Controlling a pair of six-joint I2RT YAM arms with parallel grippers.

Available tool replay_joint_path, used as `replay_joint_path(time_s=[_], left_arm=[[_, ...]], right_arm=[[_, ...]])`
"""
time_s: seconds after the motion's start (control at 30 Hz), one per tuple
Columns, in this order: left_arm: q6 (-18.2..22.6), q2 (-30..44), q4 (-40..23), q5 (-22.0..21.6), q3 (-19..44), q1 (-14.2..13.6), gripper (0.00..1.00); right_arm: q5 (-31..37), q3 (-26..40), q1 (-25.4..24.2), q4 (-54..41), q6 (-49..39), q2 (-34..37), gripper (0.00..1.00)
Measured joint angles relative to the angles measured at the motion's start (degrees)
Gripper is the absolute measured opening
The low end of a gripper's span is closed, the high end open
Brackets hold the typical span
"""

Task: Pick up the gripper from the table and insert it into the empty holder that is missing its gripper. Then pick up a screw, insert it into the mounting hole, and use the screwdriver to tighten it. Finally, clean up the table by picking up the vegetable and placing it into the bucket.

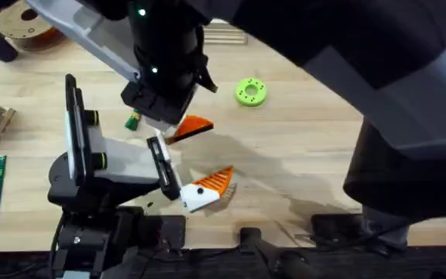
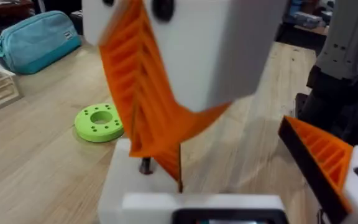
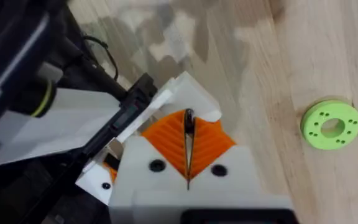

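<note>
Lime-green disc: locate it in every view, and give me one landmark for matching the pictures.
Overhead: the lime-green disc lies upper centre-right on the wooden table, beyond both arms.
Left wrist: it lies flat on the table, past the big orange ribbed piece.
Right wrist: it sits alone on bare wood.
Shared landmark: the light wood grain under the disc.

Disc (image 1: 250, 91) lies right of the vegetable (image 1: 132, 120).

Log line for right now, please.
phase: screw insertion | right gripper: shut on screw, tip at holder | left gripper: open | green disc: apart on table
</note>
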Motion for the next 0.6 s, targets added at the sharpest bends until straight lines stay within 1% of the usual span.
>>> replay_joint_path(time_s=[0.6], left_arm=[[0.0, 0.0, 0.0, 0.0, 0.0, 0.0, 0.985]], right_arm=[[0.0, 0.0, 0.4, -0.5, 0.0, 0.9, 0.006]])
